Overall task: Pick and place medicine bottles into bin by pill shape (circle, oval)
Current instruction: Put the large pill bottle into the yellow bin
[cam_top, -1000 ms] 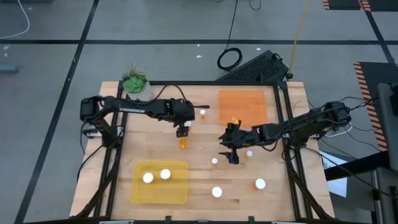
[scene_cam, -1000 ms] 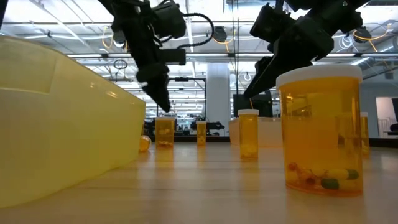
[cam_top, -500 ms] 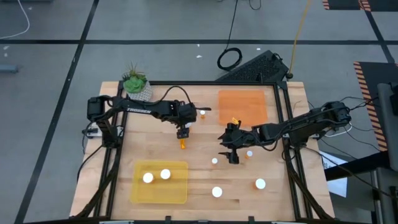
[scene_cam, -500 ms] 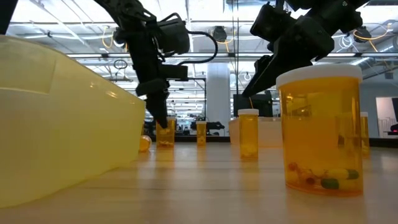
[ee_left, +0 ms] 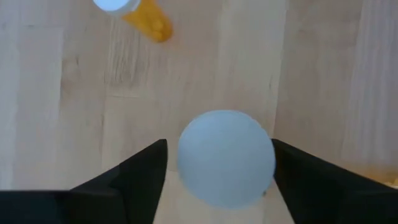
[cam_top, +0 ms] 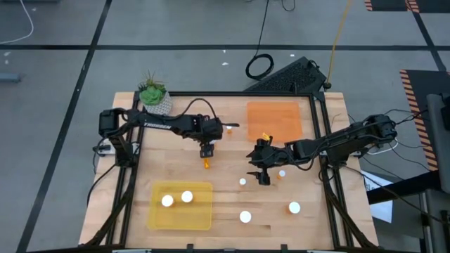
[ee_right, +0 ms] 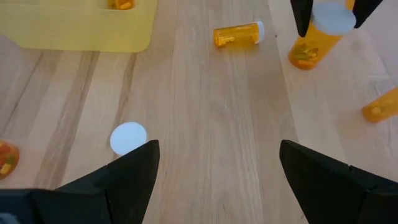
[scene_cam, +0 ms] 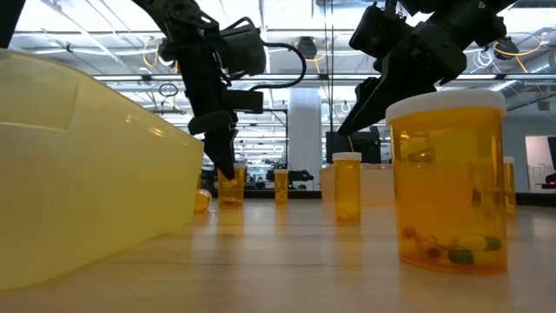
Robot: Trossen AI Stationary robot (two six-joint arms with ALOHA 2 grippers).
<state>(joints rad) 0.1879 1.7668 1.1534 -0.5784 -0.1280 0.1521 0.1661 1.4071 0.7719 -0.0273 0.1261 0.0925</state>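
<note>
An upright orange medicine bottle (cam_top: 207,163) stands mid-table. Its white cap (ee_left: 225,158) lies between the fingers of my open left gripper (cam_top: 206,149), which reaches down from above. The fingers stand on either side of the cap; whether they touch it I cannot tell. My right gripper (cam_top: 261,174) hangs open over bare wood right of centre, with nothing between its fingers. The yellow bin (cam_top: 179,205) at the near left holds two bottles. The orange bin (cam_top: 274,121) lies at the far right.
Another bottle (ee_left: 140,12) lies on its side just in front of the left gripper. Several upright bottles stand near the right gripper and the near edge (cam_top: 242,182) (cam_top: 282,173) (cam_top: 245,216) (cam_top: 294,207). A potted plant (cam_top: 153,95) sits at the far left corner.
My left gripper has come down over the upright bottle until its open fingers stand beside the cap, and they are now closing. The bottle has not moved.
</note>
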